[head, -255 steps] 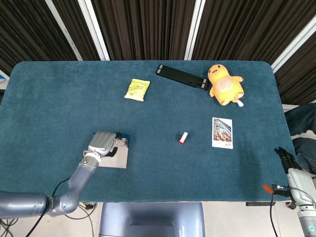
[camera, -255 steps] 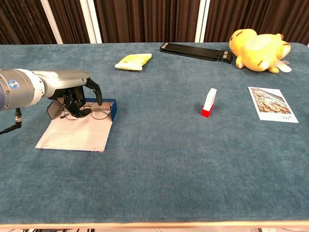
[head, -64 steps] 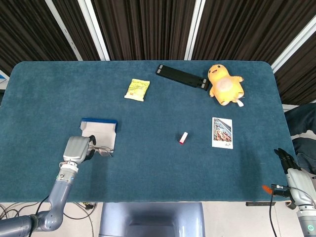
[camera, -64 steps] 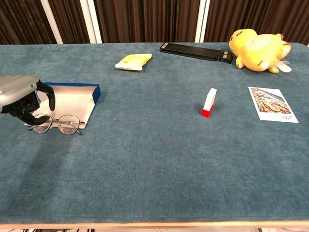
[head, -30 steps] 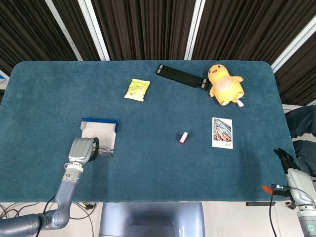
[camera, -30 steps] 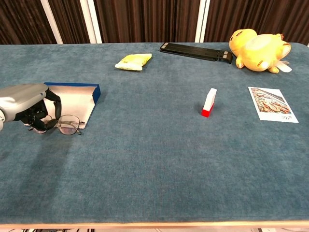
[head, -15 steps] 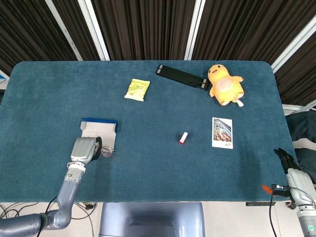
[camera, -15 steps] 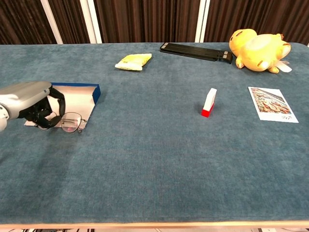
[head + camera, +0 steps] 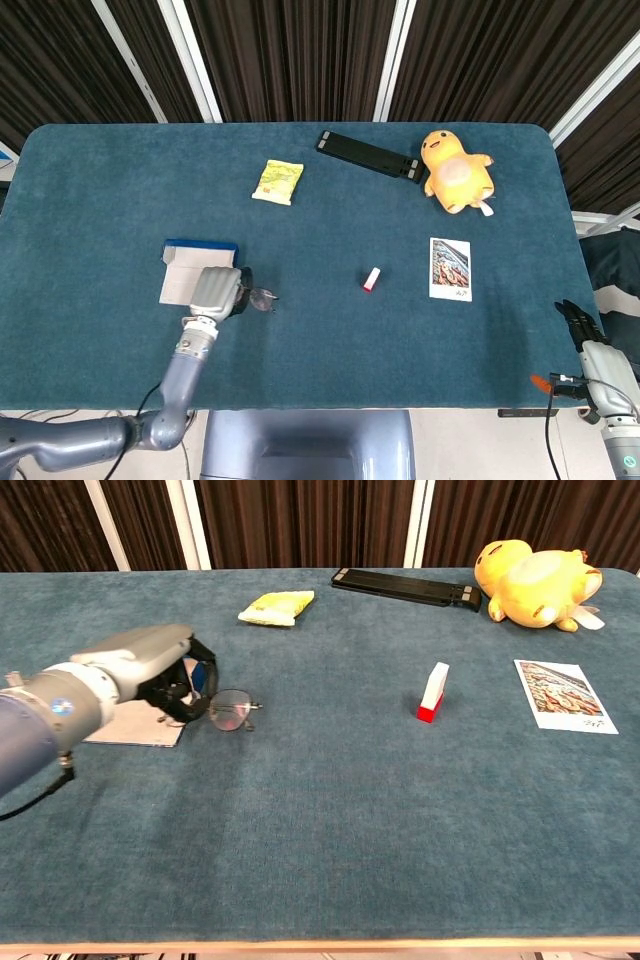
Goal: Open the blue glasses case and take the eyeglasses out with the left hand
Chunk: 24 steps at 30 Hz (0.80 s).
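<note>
Glasses (image 9: 233, 709) out of case (image 9: 197, 262), held in left hand (image 9: 160, 675), fingers curled on frame, just right of open case. Last step: carry clear. Next, I think: set glasses softly on bare table (image 9: 330, 350), then let go. Right hand (image 9: 583, 328) off table edge, fingers straight, holding nothing.

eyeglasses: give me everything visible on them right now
The eyeglasses are thin dark wire frames with round clear lenses. The left hand holds them by one side, so only one lens and its outer hinge end show plainly in the chest view; the other side is hidden in the fingers. They are out of the blue glasses case, which lies open just behind the hand. Whether they touch the table or hang just above it, I cannot tell.
</note>
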Each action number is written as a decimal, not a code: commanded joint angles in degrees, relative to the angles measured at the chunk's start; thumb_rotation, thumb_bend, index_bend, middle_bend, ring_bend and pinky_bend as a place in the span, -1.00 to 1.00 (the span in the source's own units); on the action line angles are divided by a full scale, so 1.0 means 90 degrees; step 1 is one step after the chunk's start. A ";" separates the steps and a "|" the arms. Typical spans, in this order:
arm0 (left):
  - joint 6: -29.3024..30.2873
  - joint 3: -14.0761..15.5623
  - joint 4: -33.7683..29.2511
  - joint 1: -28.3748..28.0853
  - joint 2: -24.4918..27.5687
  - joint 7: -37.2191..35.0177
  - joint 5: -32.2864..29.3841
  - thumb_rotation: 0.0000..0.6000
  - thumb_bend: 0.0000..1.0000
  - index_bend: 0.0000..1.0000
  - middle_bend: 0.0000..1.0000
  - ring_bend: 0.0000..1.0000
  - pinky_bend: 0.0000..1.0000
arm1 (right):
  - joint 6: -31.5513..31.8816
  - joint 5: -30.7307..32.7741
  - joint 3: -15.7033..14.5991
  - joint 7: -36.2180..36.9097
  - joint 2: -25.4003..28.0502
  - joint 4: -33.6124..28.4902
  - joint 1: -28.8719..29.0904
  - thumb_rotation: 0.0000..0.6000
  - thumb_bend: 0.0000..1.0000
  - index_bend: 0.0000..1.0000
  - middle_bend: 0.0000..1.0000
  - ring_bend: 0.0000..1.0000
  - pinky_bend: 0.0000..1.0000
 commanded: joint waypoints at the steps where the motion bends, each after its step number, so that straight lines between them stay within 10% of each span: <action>1: -0.0102 -0.0204 0.0250 -0.0282 -0.0366 0.0181 -0.0280 1.00 -0.05 0.13 1.00 0.90 1.00 | 0.0004 -0.0002 0.0000 0.0005 0.0000 0.0002 -0.0001 1.00 -0.74 -1.00 -1.00 -1.00 -0.60; 13: -0.0066 -0.0189 0.0602 -0.0526 -0.0773 0.0278 -0.0350 1.00 -0.53 -0.26 1.00 0.87 1.00 | 0.0015 -0.0005 0.0000 0.0003 0.0001 0.0009 -0.0006 1.00 -0.74 -1.00 -1.00 -1.00 -0.60; 24: 0.0762 0.0325 -0.0615 0.0229 0.0412 -0.0568 0.0900 1.00 -0.57 -0.36 0.71 0.60 0.84 | 0.0062 -0.0034 -0.0003 -0.0020 -0.0007 0.0032 -0.0022 1.00 -0.74 -1.00 -1.00 -1.00 -0.60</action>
